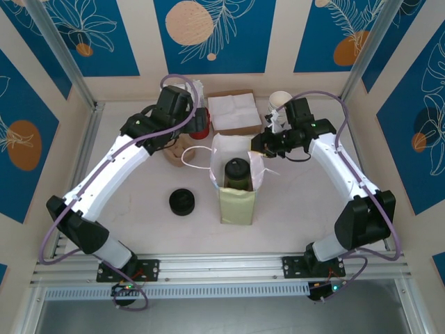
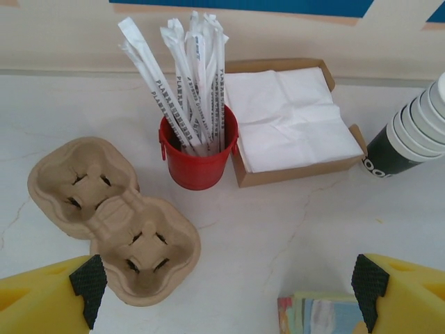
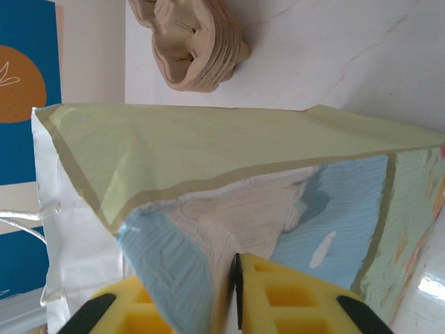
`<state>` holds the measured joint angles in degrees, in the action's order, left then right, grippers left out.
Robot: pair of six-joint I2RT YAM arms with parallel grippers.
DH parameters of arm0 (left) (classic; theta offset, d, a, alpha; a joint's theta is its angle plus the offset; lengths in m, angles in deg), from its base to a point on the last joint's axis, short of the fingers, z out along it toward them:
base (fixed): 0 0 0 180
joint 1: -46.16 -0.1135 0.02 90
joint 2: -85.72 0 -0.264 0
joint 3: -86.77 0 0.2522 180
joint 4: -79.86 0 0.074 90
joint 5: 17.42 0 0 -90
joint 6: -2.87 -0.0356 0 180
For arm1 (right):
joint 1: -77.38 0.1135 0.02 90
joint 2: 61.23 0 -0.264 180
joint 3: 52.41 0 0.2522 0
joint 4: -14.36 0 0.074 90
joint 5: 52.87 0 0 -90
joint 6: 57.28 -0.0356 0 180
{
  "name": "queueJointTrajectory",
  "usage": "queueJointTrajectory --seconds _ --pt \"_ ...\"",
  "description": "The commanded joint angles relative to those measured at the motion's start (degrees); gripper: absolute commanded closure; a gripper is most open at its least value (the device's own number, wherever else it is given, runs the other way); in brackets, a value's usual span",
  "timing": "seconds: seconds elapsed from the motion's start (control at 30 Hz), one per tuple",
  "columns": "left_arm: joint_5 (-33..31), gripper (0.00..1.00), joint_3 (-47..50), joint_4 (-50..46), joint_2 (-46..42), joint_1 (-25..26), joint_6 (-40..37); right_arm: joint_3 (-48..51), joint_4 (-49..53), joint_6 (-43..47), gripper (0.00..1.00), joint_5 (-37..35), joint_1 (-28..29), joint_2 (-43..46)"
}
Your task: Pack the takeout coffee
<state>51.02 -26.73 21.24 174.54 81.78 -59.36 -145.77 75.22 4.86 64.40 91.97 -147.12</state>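
The takeout coffee, its round black lid on, stands inside the open paper bag at the middle of the table. My right gripper is at the bag's far right rim. In the right wrist view it is opening around the bag's paper edge, with the yellow fingers slightly apart. My left gripper hovers over the back left of the table. In the left wrist view it is open with nothing between its pads, and a corner of the bag shows below.
A red cup of wrapped straws, a cardboard box of napkins and a stack of white cups stand at the back. Stacked pulp cup carriers lie left of the bag. A pile of black lids sits front left.
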Motion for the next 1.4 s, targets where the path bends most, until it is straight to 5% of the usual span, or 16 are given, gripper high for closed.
queueJointTrajectory --seconds 0.0,0.2,0.4,0.77,1.03,1.37 --pt "-0.85 0.08 -2.42 -0.97 0.48 -1.15 -0.59 -2.7 0.59 0.31 0.78 1.1 0.18 -0.61" --pt "0.86 0.08 -6.41 -2.73 2.34 -2.72 -2.15 -6.04 5.55 2.44 0.66 -0.22 -1.37 -0.05" --pt "12.97 0.2 -14.98 -7.56 6.49 -1.89 -5.79 -7.62 8.73 3.15 0.63 0.16 -3.05 1.69" --pt "25.04 0.36 -29.29 -22.33 16.95 10.09 -5.05 -5.37 10.74 3.33 0.63 0.67 -3.74 5.09" --pt "22.88 0.43 -28.05 -22.67 19.48 13.67 -0.76 -5.5 12.27 5.25 0.64 1.17 -3.6 4.92" --pt "17.22 0.32 -27.45 -14.66 17.31 4.84 3.05 -7.36 11.91 6.04 0.65 0.81 -4.25 5.39"
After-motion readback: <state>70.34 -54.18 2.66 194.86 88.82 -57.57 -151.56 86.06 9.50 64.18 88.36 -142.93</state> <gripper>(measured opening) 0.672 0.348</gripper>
